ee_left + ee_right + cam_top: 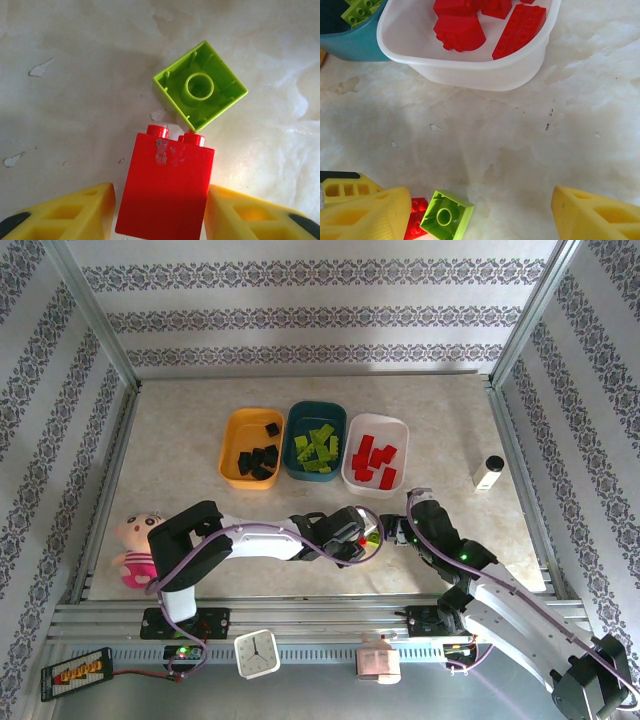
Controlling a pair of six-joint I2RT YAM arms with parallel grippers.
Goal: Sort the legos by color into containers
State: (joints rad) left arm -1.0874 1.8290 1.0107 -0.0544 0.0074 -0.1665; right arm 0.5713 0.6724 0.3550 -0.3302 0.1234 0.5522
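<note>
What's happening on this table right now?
Two robot arms are sorting bricks by colour. The left tool is closing on a red brick lying on the table, beside a lime brick. The right tool hangs open close by. The orange-yellow tray holds black bricks, the teal tray lime ones, the white tray red ones.

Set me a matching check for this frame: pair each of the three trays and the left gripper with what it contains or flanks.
Column 1:
1. orange-yellow tray
2. dark teal tray
3. translucent white tray
4. left gripper

Column 2:
A. red legos inside
B. flanks a loose red lego lying on the table
C. black legos inside
D. lime green legos inside

Pairs: 1-C, 2-D, 3-A, 4-B
</note>
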